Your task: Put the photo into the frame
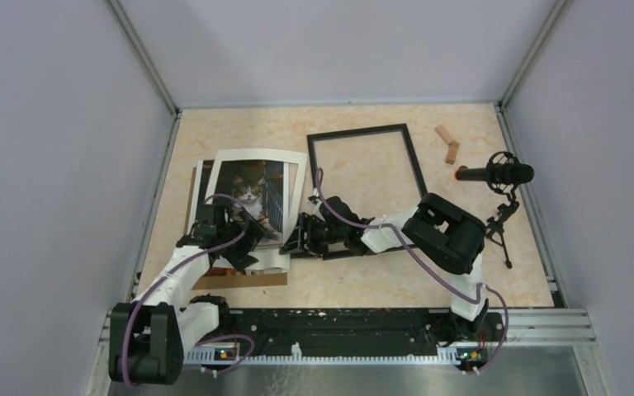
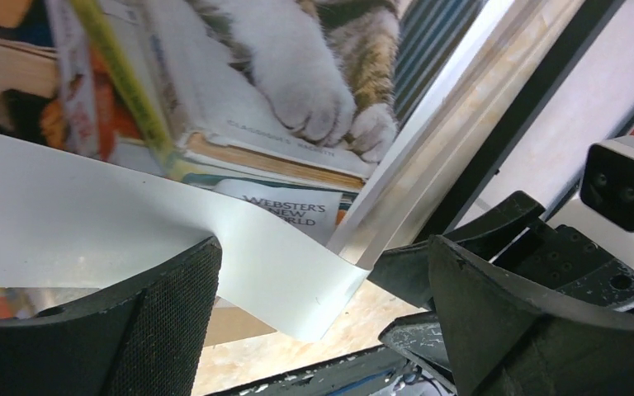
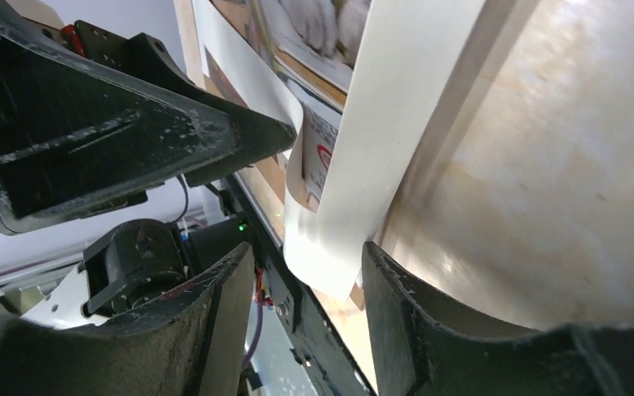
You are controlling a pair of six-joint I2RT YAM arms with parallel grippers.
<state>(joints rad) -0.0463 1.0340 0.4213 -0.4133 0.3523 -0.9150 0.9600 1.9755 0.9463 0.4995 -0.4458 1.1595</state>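
White card and glossy paper both crease easily, so be gentle at this corner. The rectangular paper photo of a cat on stacked books [image 1: 252,194] lies flat under the white open mat border [image 1: 260,155]. Both rest on the plain brown backing board [image 1: 243,280] at the left of the bench [image 1: 363,280]. The thin black rectangular frame [image 1: 355,130] lies just beside them to the right, with nothing loaded in it. Your left fingers [image 2: 165,322] stand wide apart and grip nothing, and the mat's near right corner curls up between them. Your right fingers [image 3: 215,330] are parted too, straddling that same lifted corner without pinching it. The step looks like separating the layers, and both arms are crowded at one spot. Let one arm pin the board or mat, and let the other take a shallow bite on the photo's edge alone. Check that only one sheet sits between the pads before you close. Then slide the photo low and flat towards the frame, with its long side square to the frame's long side.
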